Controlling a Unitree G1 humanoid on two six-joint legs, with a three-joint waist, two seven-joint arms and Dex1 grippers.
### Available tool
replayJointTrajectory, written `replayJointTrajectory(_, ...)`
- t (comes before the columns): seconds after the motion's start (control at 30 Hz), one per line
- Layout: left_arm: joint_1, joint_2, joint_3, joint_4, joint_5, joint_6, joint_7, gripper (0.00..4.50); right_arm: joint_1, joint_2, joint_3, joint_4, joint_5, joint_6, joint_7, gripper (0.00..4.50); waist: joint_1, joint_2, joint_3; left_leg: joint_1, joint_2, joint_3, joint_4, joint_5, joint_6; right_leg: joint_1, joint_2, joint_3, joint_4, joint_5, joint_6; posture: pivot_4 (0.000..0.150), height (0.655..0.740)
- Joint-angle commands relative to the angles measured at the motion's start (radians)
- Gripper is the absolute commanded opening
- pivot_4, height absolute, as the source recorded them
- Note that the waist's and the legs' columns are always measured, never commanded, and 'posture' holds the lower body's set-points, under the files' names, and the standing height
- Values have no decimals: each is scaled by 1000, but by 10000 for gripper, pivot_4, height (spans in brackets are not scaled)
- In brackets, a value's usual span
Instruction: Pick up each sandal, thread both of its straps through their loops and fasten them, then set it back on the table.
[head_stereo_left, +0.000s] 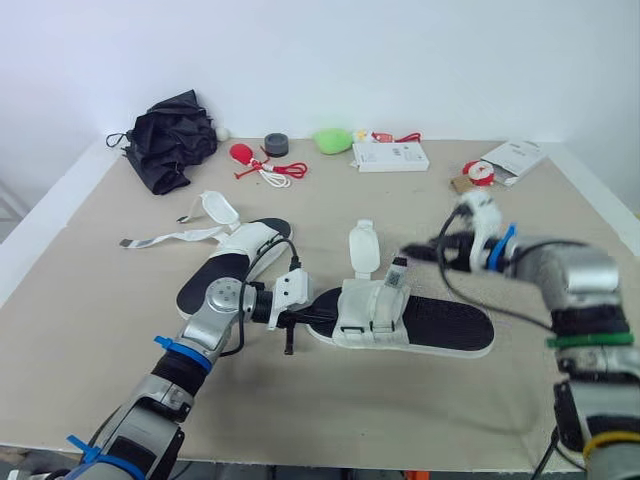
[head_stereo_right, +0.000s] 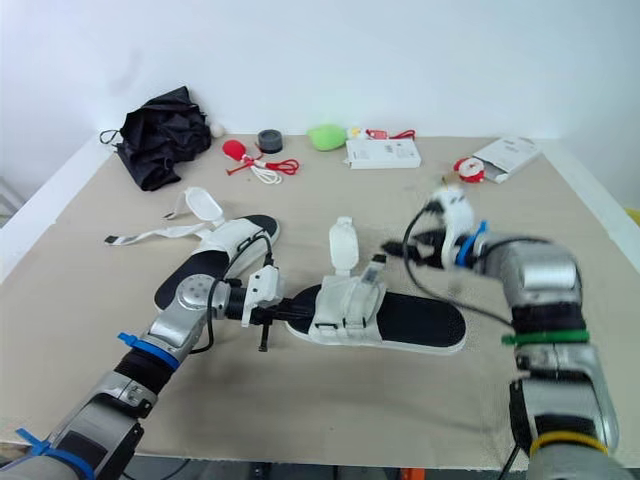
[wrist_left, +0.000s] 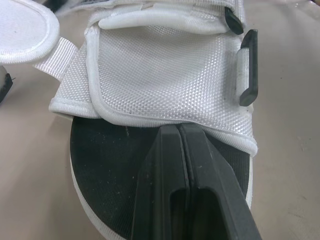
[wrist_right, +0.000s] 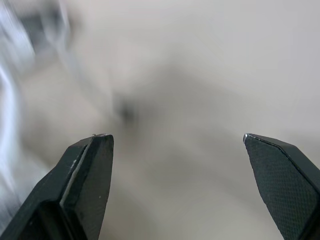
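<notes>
The white mesh sandal with a black footbed (head_stereo_left: 445, 322) lies flat near the middle of the beige table (head_stereo_left: 100, 320). Its rounded white strap tab (head_stereo_left: 362, 248) stands upright, and a second, narrower strap with a dark tip (head_stereo_left: 397, 276) sticks up beside it, but only the narrower one looks threaded. A black plastic loop (wrist_left: 248, 67) sits at the side of the upper.

The left gripper (wrist_left: 176, 131) is clenched, with its fingers together and laid on the footbed at the sandal's end, their tips at the mesh edge. It appears to pin the shoe rather than grip it, so a sideways tug could make the sandal slide or swivel out.

The right gripper (wrist_right: 177, 140) is spread wide, near the narrow strap. That strap is thin and floppy, so a closing pinch may knock it aside or catch both straps.

The other white sandal (head_stereo_left: 245, 262) lies behind with its straps loose.
</notes>
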Motion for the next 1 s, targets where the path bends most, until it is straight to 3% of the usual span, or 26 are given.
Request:
replayJointTrajectory(0.03,68,9,-93,124,108,50,-3,0,-32,-5,-19,-27,52,24,82,44672,0,-2,-1,0,0,0,0,-1,0,1,0,-1,0,0,0,1500,7400)
replayJointTrajectory(0.3,74,12,-88,119,107,52,2,0,59,25,78,-170,78,78,153,44672,1,-2,-1,-1,0,0,0,-1,0,3,-2,0,0,4,-1,1500,7400)
replayJointTrajectory(0.6,77,19,-84,113,105,56,5,0,46,102,121,-169,79,98,152,44672,0,-2,-1,0,0,1,1,-1,1,1,-2,1,0,0,0,1500,7400)
replayJointTrajectory(0.8,81,26,-84,104,103,61,5,0,-20,199,132,-89,67,75,144,44672,0,-1,-1,1,1,0,1,-1,1,0,1,1,0,1,-1,1500,7400)
replayJointTrajectory(1.0,89,33,-79,92,101,67,9,0,-123,299,111,112,38,-23,120,44672,-3,-1,-1,2,1,2,0,-1,0,0,0,2,0,3,-3,1500,7400)
